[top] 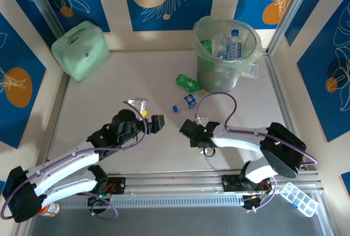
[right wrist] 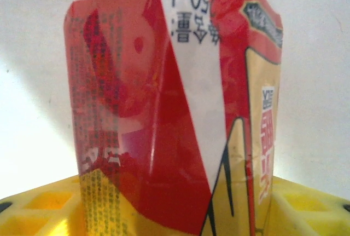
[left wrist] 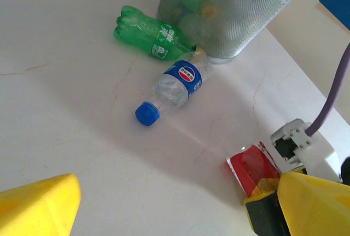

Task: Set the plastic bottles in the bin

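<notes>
Right hand (top: 187, 130) straddling red drink carton (right wrist: 164, 115) on bench (top: 109, 82), frame centre; clamped or loose, cannot tell. Left hand (top: 151, 120) hovering, fingers apart. Bin (top: 197, 36) sitting upper right. Risk: crushed carton slipping out during lift.

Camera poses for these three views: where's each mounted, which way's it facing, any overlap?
Top external: high behind the robot, looking down on table and bin; both arms, left gripper, right gripper.
Left wrist: low, facing bin base, green bottle, blue-capped bottle; own yellow fingers.
Right wrist: close on red drink carton; own yellow fingers.
Shared: top and left wrist both see bin and both bottles.
</notes>
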Available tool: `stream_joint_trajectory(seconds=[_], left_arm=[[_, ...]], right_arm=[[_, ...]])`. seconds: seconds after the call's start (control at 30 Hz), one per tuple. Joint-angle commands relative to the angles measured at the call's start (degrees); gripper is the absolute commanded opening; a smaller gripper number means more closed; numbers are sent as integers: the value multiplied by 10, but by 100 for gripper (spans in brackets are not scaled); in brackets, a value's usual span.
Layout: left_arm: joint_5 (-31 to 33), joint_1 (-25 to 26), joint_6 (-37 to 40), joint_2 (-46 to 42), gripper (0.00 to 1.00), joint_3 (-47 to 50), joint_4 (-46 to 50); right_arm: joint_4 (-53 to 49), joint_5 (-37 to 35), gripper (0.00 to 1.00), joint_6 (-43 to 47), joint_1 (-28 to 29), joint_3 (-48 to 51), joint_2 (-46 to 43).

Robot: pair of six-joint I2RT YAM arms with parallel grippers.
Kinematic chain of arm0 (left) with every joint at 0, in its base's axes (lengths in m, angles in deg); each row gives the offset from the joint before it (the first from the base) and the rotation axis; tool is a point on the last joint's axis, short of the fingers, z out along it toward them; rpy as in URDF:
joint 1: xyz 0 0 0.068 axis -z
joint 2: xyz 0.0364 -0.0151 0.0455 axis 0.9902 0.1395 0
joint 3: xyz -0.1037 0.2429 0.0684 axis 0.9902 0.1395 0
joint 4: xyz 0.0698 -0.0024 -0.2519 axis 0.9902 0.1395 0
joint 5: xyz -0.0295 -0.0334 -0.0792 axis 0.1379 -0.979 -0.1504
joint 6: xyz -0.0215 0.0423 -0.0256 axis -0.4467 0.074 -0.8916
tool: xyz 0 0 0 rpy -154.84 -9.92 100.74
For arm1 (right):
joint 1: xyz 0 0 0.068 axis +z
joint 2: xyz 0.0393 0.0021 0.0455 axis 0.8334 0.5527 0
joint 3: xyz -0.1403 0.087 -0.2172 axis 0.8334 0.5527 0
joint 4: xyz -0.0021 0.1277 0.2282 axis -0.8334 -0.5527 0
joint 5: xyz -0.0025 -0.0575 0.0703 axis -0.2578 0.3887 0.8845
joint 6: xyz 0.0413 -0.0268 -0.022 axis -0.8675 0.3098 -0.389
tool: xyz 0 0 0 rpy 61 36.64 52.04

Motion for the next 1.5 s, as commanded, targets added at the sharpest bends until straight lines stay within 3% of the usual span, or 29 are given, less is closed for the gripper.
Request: stream_joint_trajectory(seconds=[0.0, 0.1, 0.2, 0.37, 0.57, 0.7, 0.8, 1.07, 1.33, 1.47], left_arm=[[9, 5, 0, -2, 92, 6, -9], [9, 5, 1, -1, 93, 6, -9], [10, 5, 1, -2, 92, 6, -8], [9, 5, 2, -7, 93, 6, -6], [6, 5, 2, -8, 93, 6, -7], [4, 5, 1, -7, 93, 5, -7], [4, 5, 1, -8, 93, 5, -7], [3, 5, 0, -9, 93, 5, -7], [3, 5, 2, -10, 92, 5, -6], [3, 5, 2, -11, 93, 5, -6]], right_arm=[[-33, -10, 68, -25, 10, -1, -4], [-36, -10, 75, -16, 10, -9, -10], [-49, -15, 89, -4, 3, -22, -26], [-42, 21, 90, 44, -35, -27, -68], [-110, -36, 91, 71, -55, -65, -54], [-110, -12, 92, 88, -82, -71, -40], [-87, 18, 90, 100, -103, -64, -34], [-44, 52, 74, 116, -111, -52, -18], [-33, 52, 74, 102, -107, -52, 10], [-31, 51, 65, 96, -107, -46, 3]])
